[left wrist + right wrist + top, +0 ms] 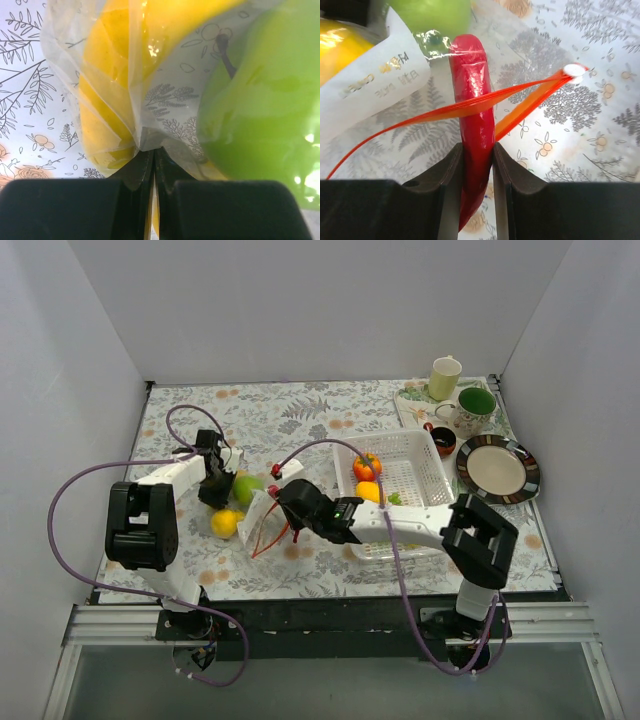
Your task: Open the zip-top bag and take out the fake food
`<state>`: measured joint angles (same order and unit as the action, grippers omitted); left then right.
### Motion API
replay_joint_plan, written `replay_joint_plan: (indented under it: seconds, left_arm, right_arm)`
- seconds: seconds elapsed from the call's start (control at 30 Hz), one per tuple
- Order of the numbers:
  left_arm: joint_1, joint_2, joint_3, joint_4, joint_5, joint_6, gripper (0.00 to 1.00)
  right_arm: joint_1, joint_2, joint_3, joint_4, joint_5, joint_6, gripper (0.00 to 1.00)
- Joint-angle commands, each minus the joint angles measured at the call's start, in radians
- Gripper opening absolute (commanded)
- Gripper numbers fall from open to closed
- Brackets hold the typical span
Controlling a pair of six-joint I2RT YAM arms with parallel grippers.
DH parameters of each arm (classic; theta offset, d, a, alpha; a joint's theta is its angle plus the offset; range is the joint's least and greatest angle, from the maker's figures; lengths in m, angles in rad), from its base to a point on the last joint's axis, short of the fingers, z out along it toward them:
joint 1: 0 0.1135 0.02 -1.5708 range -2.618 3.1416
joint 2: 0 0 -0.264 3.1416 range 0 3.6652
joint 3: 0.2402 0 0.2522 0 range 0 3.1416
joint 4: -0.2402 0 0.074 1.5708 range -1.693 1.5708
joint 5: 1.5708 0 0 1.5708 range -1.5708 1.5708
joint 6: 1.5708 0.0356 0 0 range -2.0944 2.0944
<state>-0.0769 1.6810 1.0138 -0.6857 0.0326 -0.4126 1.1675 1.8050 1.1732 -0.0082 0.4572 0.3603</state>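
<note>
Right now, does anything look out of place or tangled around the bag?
Yes: the red-orange zip strip crosses the red chili pepper held in the right gripper, so it might snag leaving the zip-top bag.

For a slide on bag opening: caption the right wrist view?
Right gripper shut on a long red fake food piece, the orange zip strip of the zip-top bag crossing it.
</note>
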Motion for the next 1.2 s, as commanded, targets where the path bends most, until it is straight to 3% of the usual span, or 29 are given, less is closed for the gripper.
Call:
replay_joint_plan:
  seconds: [0.0,0.27,0.37,0.5,0.53,0.57,0.63,0.67,0.77,0.93,1.17]
  left_arm:
    - [0.0,-0.055,0.049,-0.043,-0.003,-0.003,0.0]
    - [0.0,-0.079,0.032,-0.044,-0.007,-0.003,0.0]
    - [0.0,-0.086,0.035,-0.054,-0.002,-0.008,0.0]
    - [0.0,-0.101,0.048,-0.072,0.013,-0.015,0.0]
    - [0.0,-0.104,0.049,-0.084,0.018,-0.015,0.0]
    - [0.0,-0.107,0.061,-0.09,0.03,-0.017,0.0]
    - [0.0,-0.119,0.078,-0.121,0.047,-0.023,0.0]
    - [0.0,-0.124,0.089,-0.133,0.064,-0.029,0.0]
    - [0.0,-0.145,0.143,-0.187,0.104,-0.043,0.0]
    - [0.0,-0.165,0.265,-0.287,0.203,-0.071,0.0]
    - [0.002,-0.194,0.25,-0.307,0.23,-0.075,0.0]
  right_arm:
    - [-0.003,-0.166,-0.017,-0.096,-0.075,-0.069,0.18]
    - [-0.049,-0.459,-0.173,-0.318,-0.032,-0.11,0.17]
    - [-0.118,-0.553,-0.213,-0.366,0.067,-0.109,0.17]
    - [-0.309,-0.631,-0.282,-0.334,0.103,-0.133,0.2]
    - [-0.327,-0.63,-0.287,-0.313,0.121,-0.168,0.25]
    - [-0.341,-0.619,-0.279,-0.314,0.139,-0.175,0.43]
    - [-0.361,-0.56,-0.241,-0.35,0.182,-0.184,0.55]
    - [-0.362,-0.535,-0.219,-0.381,0.205,-0.173,0.7]
    - [-0.361,-0.484,-0.165,-0.415,0.256,-0.14,0.81]
    - [-0.312,-0.544,-0.178,-0.325,0.174,-0.12,0.82]
    - [-0.065,-0.527,-0.236,-0.141,0.135,-0.116,0.72]
